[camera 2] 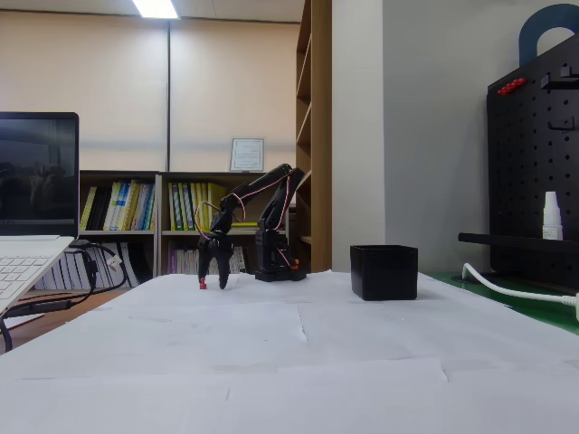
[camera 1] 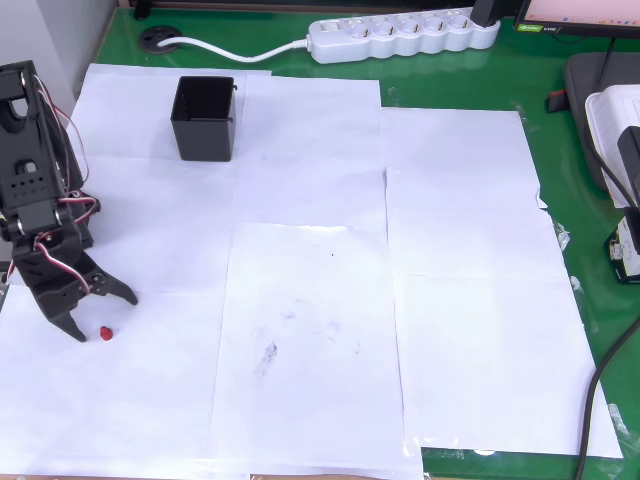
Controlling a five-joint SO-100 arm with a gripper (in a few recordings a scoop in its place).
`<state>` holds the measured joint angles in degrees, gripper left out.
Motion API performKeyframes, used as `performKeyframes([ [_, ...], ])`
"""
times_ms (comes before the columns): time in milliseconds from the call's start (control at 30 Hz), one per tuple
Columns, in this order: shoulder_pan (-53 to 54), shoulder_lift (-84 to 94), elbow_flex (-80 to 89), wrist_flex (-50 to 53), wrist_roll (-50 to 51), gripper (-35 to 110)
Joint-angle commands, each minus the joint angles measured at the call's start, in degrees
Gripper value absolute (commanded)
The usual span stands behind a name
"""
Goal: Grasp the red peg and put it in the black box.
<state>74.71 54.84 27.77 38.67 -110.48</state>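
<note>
White paper sheets (camera 1: 310,300) cover the green surface (camera 1: 560,150); bookshelves (camera 2: 163,221) behind; the gripper (camera 1: 100,315) spread open at eight o'clock above the red peg (camera 1: 105,333); the black box (camera 1: 205,118) at eleven.

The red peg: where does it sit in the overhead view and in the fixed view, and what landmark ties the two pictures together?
Overhead view: the red peg lies on the white paper at lower left, between the open gripper's fingertips.
Fixed view: the red peg is a small red dot left of centre, at the gripper's tips.
Shared landmark: the black box.
</note>
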Motion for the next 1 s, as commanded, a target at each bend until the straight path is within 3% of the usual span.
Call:
performKeyframes([
  [0, 0.7, 1.1, -0.2, -0.4, -17.1, 30],
  [367, -0.6, 1.0, 0.0, -0.4, -15.7, 0],
  [967, -2.9, -0.4, 1.1, -0.2, -12.6, 0],
])
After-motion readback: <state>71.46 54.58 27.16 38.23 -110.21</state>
